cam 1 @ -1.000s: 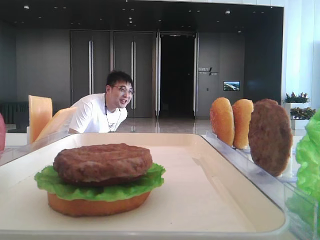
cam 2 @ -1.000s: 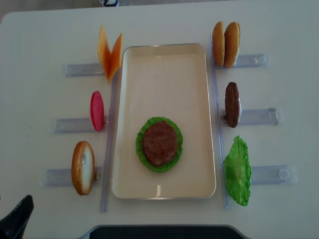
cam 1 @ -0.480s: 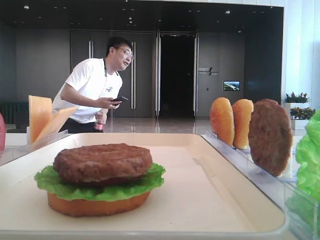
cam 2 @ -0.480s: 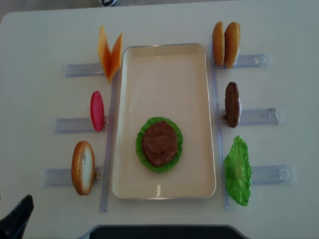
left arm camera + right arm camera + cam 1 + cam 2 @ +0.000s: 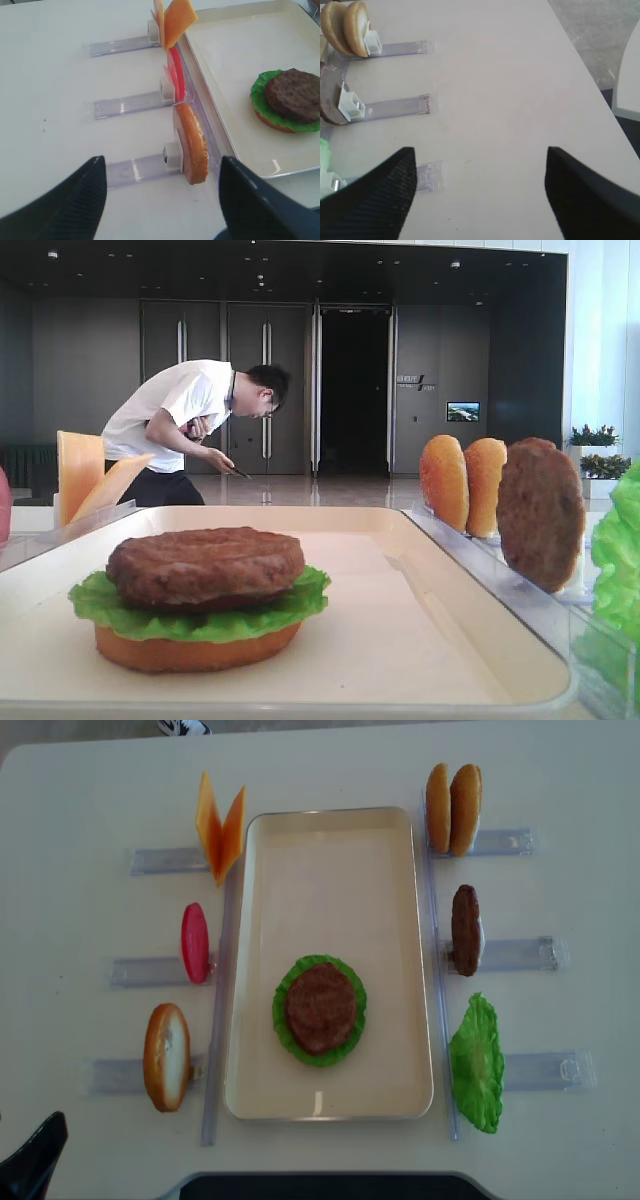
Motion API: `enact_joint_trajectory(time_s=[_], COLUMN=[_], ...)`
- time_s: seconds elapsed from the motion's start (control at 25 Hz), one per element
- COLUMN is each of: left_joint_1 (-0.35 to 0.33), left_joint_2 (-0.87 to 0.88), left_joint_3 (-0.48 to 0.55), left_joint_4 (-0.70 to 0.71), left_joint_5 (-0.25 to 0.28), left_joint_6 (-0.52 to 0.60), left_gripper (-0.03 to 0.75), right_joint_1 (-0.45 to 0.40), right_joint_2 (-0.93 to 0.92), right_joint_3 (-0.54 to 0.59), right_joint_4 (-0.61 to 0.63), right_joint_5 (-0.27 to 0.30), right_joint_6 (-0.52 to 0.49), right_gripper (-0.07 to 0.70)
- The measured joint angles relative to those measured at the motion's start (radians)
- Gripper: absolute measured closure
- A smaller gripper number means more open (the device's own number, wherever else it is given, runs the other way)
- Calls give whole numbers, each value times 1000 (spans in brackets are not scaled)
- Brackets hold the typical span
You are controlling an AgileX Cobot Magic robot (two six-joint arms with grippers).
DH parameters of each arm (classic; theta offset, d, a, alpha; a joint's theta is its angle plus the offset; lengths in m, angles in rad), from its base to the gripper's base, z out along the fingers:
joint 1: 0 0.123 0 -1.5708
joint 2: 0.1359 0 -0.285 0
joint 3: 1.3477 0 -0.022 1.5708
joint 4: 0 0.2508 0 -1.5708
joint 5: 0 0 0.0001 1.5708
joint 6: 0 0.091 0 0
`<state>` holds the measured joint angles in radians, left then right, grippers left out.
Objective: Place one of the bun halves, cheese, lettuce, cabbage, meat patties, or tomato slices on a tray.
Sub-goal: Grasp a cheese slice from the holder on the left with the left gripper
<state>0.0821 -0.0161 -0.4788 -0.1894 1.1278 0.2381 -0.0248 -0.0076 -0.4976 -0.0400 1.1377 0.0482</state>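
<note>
On the cream tray [image 5: 330, 850] lies a stack [image 5: 320, 1008]: bun half, lettuce, meat patty [image 5: 205, 565] on top. Left of the tray stand two cheese slices [image 5: 220, 830], a tomato slice [image 5: 195, 942] and a bun half [image 5: 191, 142]. On the right are two bun halves [image 5: 452, 808], a patty [image 5: 465, 930] and lettuce [image 5: 477, 1063]. Cabbage is out of view. My left gripper [image 5: 162, 165] is open and empty, just short of the left bun half. My right gripper [image 5: 480, 152] is open over bare table, right of the racks.
Clear plastic racks [image 5: 150, 860] hold the pieces upright on both sides of the tray. The table's right edge [image 5: 590, 75] runs close to my right gripper. A person [image 5: 190, 425] bends over in the background hall.
Nothing on the table has moved and both grippers stay where they were. The person behind has stood up and now bends forward.
</note>
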Motion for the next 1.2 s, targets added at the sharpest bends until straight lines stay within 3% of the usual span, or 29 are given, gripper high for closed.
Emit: enact_joint_trajectory(time_s=[0.64,0.76,1.2], left_joint_1=[0,0,0], left_joint_2=[7,56,395], left_joint_3=[-6,-32,-166], left_joint_4=[0,0,102], left_joint_5=[14,37,20], left_joint_6=[-18,-26,-44], left_gripper=[169,169,168], right_joint_1=[0,0,0], right_joint_2=[0,0,0], right_joint_3=[0,0,0], right_joint_4=[0,0,0], right_joint_5=[0,0,0], right_joint_6=[0,0,0], right_gripper=[94,94,94])
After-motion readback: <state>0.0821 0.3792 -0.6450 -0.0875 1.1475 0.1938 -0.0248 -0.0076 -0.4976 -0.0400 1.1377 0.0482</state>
